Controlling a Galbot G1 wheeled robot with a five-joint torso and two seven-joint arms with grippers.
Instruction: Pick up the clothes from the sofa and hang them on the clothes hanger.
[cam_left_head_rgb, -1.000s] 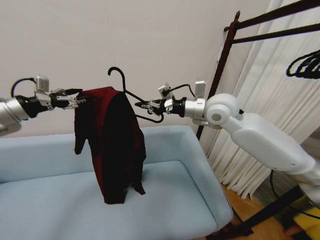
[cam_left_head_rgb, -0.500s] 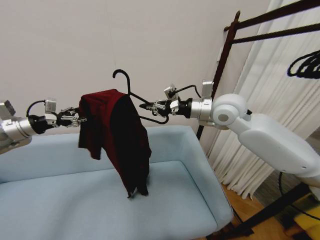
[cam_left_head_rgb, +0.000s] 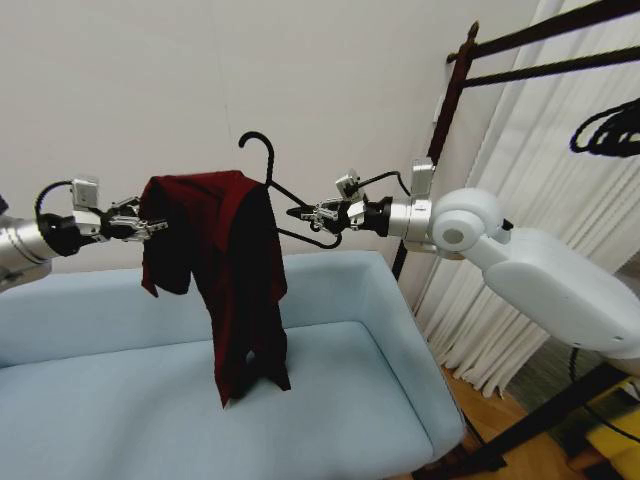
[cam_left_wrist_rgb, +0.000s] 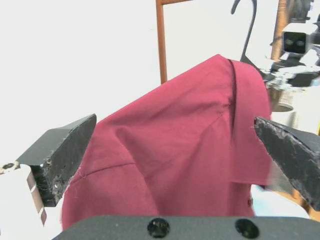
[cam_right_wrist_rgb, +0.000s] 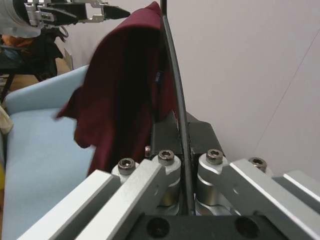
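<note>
**A:** From the head view, what is covered up?

**B:** The dark red shirt (cam_left_head_rgb: 235, 270) is draped over the black hanger (cam_left_head_rgb: 270, 160), so the hanger's far shoulder is buried under cloth. Just the hook and the near arm are bare. The left arm is cut off at the picture's edge.

**A:** And the hands?

**B:** The right hand (cam_left_head_rgb: 305, 213) is clamped on the hanger's bare arm, holding it in the air above the light blue sofa (cam_left_head_rgb: 100, 400). The left hand (cam_left_head_rgb: 140, 228) is level with the shirt's shoulder, its tips just beside the cloth.

**A:** Any room around them?

**B:** Bare wall lies behind. The dark wooden rack post (cam_left_head_rgb: 445, 130) rises beyond the right arm, well apart from the hanger. I cannot tell whether the hem clears the seat.

**A:** Left wrist view?

**B:** The left hand (cam_left_wrist_rgb: 175, 121) is spread wide, both fingers (cam_left_wrist_rgb: 70, 150) apart from the shirt (cam_left_wrist_rgb: 185, 150) lying beyond the gap. It grips nothing. The hanger hook (cam_left_wrist_rgb: 247, 30) pokes up behind the cloth, and the rack post (cam_left_wrist_rgb: 160, 40) is farther off.

**A:** Right wrist view?

**B:** The hanger's arm (cam_right_wrist_rgb: 172, 65) runs straight through the closed right hand (cam_right_wrist_rgb: 181, 140). The shirt (cam_right_wrist_rgb: 125, 85) hangs off it over the sofa (cam_right_wrist_rgb: 35, 150). The left hand (cam_right_wrist_rgb: 117, 10) is at the shirt's top edge; contact is hard to make out.
</note>
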